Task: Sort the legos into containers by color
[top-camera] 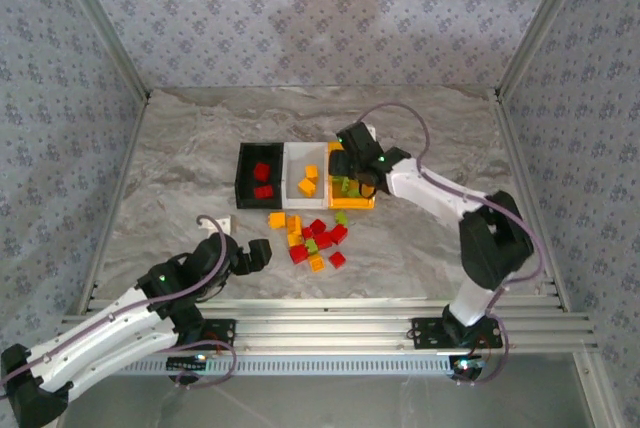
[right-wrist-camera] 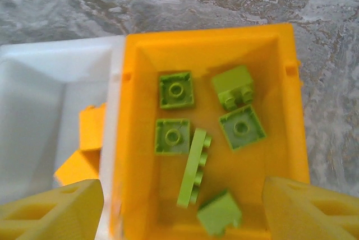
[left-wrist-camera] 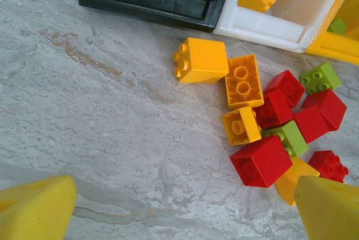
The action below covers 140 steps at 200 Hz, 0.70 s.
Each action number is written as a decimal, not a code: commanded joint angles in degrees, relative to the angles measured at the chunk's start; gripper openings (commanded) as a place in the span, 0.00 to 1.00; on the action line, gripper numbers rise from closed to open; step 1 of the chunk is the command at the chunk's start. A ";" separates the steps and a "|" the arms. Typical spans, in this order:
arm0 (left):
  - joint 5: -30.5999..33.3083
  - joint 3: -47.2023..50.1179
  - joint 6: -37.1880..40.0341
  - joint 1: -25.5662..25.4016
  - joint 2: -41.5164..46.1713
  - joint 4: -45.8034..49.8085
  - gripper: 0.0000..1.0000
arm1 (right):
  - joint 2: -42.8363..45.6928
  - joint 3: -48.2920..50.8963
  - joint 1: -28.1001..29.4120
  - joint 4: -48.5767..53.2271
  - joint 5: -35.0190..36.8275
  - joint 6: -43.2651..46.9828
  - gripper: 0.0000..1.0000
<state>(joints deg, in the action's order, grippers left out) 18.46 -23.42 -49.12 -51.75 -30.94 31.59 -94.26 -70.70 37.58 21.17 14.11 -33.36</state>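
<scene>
Three joined containers stand mid-table: a black bin [top-camera: 243,176] with red legos [top-camera: 262,180], a white bin [top-camera: 296,160] with orange legos [top-camera: 308,182], and an orange-yellow bin [top-camera: 362,204]. My right gripper [right-wrist-camera: 185,217] hovers open and empty over the orange-yellow bin [right-wrist-camera: 202,38], where several light green legos [right-wrist-camera: 175,90] lie. A loose pile of red, orange and green legos [top-camera: 312,236] sits in front of the bins. My left gripper [left-wrist-camera: 182,217] is open over bare table just left of that pile, near a red lego [left-wrist-camera: 261,161] and an orange lego [left-wrist-camera: 203,60].
The marble tabletop [top-camera: 180,168] is bounded by patterned walls and an aluminium rail [top-camera: 400,313] at the near edge. A small white mount is part of the left arm's wrist. The white bin [right-wrist-camera: 33,111] adjoins the orange-yellow one on the left.
</scene>
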 commanded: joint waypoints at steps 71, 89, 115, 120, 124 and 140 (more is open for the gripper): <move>-0.07 -4.43 1.84 0.77 2.80 4.61 1.00 | 21.33 28.02 19.45 0.15 -1.80 -4.03 0.79; -0.09 -4.09 1.49 0.83 3.08 4.89 1.00 | 20.02 29.51 21.69 -0.32 -1.10 -3.23 0.79; 0.09 -3.82 0.80 1.03 3.08 5.30 1.00 | 16.30 29.96 23.53 -2.37 -1.77 -3.19 0.78; 0.14 -3.70 0.78 1.12 3.08 5.17 1.00 | 15.46 29.73 23.81 -2.37 -1.69 -1.38 0.78; 0.10 -3.69 0.74 1.19 3.06 5.26 1.00 | 14.87 29.55 24.04 -2.38 -1.48 -1.07 0.78; 0.02 -3.65 0.52 1.36 3.08 5.24 0.99 | 12.56 28.73 24.29 -2.68 -1.11 -0.17 0.76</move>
<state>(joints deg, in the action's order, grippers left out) 18.48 -26.83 -48.07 -50.92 -28.38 35.79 -78.56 -41.12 61.17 19.31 12.62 -35.79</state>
